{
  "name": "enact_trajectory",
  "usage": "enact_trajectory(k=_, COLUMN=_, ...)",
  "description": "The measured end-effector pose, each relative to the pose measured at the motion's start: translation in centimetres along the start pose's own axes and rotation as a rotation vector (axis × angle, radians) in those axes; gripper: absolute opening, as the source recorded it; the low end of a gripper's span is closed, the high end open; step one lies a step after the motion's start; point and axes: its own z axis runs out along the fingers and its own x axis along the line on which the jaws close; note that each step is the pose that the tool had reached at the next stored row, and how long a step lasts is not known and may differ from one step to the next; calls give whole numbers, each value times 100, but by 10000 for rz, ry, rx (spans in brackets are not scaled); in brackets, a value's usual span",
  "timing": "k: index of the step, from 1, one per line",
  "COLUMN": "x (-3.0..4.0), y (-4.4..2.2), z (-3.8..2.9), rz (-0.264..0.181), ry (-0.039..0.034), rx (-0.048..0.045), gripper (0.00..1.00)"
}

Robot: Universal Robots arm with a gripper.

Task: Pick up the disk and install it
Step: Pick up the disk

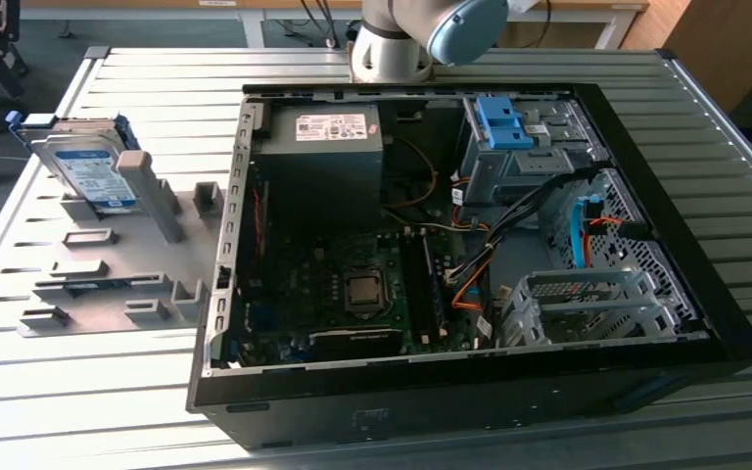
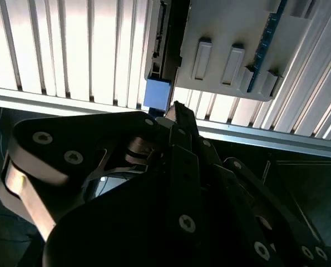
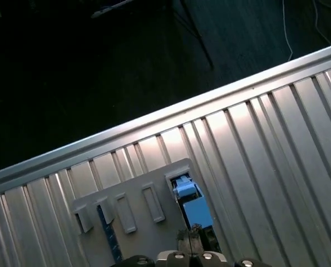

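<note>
- Hand [image 2: 176, 110] appears pressed together, empty, near the disk [image 1: 89, 168], 9 o'clock of the case [image 1: 481, 401].
- If you lower it unopened, it may knock the disk over.

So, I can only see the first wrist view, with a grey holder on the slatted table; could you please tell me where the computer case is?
Observer: The open computer case lies right beside the grey holder, on the exterior view's right of it.
Operator: Thank you. Is the disk in the case yet?
Observer: No. The disk stands tilted on its edge at the far end of the holder, outside the case.
Operator: And is anything blue inside the case?
Observer: Yes, a blue bracket sits on a metal cage at the far side of the case.
</note>
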Motion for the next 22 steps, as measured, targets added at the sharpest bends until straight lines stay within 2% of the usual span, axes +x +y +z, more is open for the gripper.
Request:
enact_trajectory(k=4, x=0, y=0, z=2, rz=-546, ry=16, rx=-10, gripper=11)
enact_trajectory(k=15, x=0, y=0, z=2, rz=-582, ry=16, rx=-8, gripper=11)
enact_trajectory(k=18, x=0, y=0, z=3, rz=-863, ry=24, rx=-13, gripper=11)
enact_trajectory(k=21, x=0, y=0, z=8, rz=-1015, ry=-20, rx=-2, gripper=11)
enact_trajectory(k=22, x=-1, y=-1, z=13, rz=-1016, ry=-33, rx=1, gripper=17)
